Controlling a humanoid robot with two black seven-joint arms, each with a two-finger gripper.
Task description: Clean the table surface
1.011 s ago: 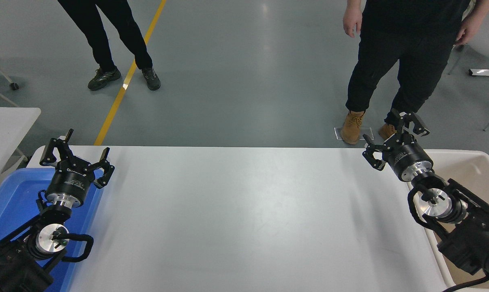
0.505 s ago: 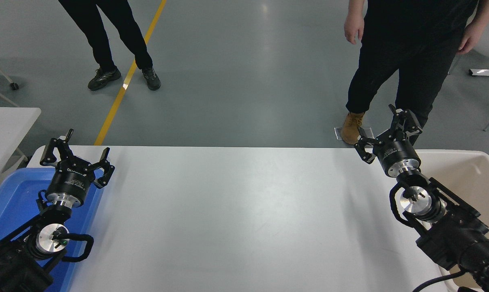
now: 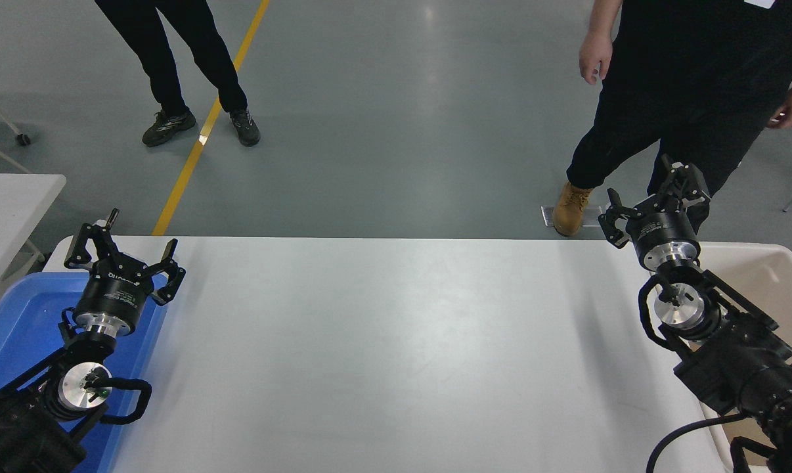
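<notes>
While L arm parked, R arm moving: L gripper (image 3: 123,253) fingers spread, empty | R gripper (image 3: 655,200) fingers spread, empty, past table surface (image 3: 396,348) edge

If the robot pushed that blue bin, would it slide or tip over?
Probably slide. The blue bin looks wide and shallow, so tipping seems unlikely. It looks like smooth plastic and shows nothing inside, so it is likely light. The left gripper hangs open above its far corner, not touching it as far as I can tell.

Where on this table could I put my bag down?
The white tabletop shows bare from the blue bin at its left to the beige bin at its right. It is crowded only at the edges: left gripper over the blue bin, right gripper at the far right corner.
</notes>
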